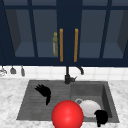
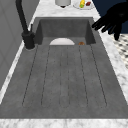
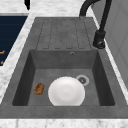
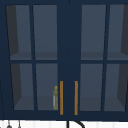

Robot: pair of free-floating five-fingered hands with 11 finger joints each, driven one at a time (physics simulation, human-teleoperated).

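My left hand hangs over the ribbed drainboard with its fingers spread and straight, holding nothing. My right hand floats at the front right corner of the sink basin, fingers curled, empty. A large red ball floats in front of the front camera. A white plate lies flat in the basin beside the drain. A small brown sponge-like lump rests on the basin floor. A hand with straight spread fingers shows in the left side view, over the front counter.
A black faucet stands behind the sink. Above it is a dark blue glass-door cabinet with two orange handles and a green bottle inside. Utensils hang on the wall at left. A dish of food stands on the far counter.
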